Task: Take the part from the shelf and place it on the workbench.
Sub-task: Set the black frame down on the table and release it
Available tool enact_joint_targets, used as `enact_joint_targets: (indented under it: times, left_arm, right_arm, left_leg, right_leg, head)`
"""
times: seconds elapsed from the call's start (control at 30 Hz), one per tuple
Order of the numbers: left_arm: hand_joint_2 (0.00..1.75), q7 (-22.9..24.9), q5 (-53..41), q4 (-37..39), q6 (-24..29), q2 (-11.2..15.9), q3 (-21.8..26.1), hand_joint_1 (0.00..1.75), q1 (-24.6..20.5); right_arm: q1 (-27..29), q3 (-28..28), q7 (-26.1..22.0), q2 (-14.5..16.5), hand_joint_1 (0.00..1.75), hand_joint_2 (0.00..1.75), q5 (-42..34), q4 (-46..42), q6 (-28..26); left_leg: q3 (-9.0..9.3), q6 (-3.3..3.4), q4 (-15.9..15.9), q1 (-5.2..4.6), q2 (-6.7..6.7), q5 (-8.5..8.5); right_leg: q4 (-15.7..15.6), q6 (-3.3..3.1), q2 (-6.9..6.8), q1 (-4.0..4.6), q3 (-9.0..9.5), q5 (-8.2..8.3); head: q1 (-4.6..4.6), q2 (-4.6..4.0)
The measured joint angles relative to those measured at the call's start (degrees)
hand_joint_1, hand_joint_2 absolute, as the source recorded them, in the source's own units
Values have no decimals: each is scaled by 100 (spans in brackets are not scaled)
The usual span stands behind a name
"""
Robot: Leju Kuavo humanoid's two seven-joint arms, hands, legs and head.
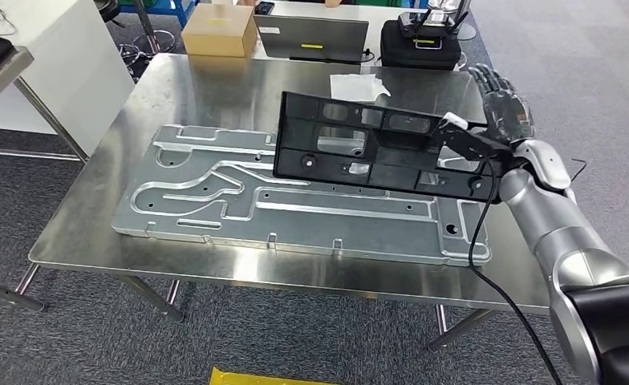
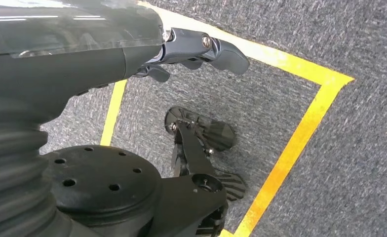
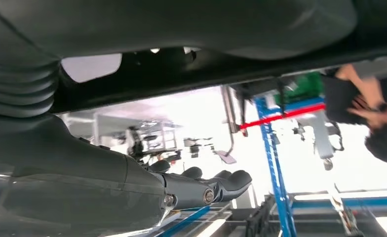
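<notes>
The black plastic part [image 1: 375,152], a long frame with several openings, is tilted in the air above the grey machined metal plate [image 1: 215,200] that covers the steel workbench [image 1: 215,88]. Its right end is raised beside my right wrist. My right hand [image 1: 504,104] reaches past that end with its fingers stretched out and apart, gripping nothing. In the right wrist view the right hand [image 3: 206,190] also has extended fingers with nothing between them, and a broad dark shape crosses close above it. My left hand [image 2: 201,49] hangs over the floor, holding nothing.
At the far edge of the workbench stand a cardboard box [image 1: 219,30], a grey laptop [image 1: 311,38] and a black case [image 1: 420,44]. A white sheet [image 1: 359,84] lies behind the part. A black cable [image 1: 488,265] trails from my right wrist. Yellow tape [image 2: 300,143] marks the carpet.
</notes>
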Motion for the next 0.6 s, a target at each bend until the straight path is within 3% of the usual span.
enact_joint_targets:
  times: [0.17,0.6]
  left_arm:
    - [175,0,-59,1,-89,-12,-45,0,-13]
    - [175,-16,10,0,-89,-19,-52,0,-68]
  right_arm:
    - [-59,-154,-88,-270,0,0,-739,-458,347]
    - [31,-169,22,-356,0,0,-678,-694,256]
  left_leg:
    - [-15,1,0,0,-15,-1]
    - [-18,6,0,1,-9,-5]
  right_leg:
    - [0,1,-15,-1,-3,-2]
    - [0,0,-11,0,-9,-2]
  head:
    - [0,1]
    - [0,0]
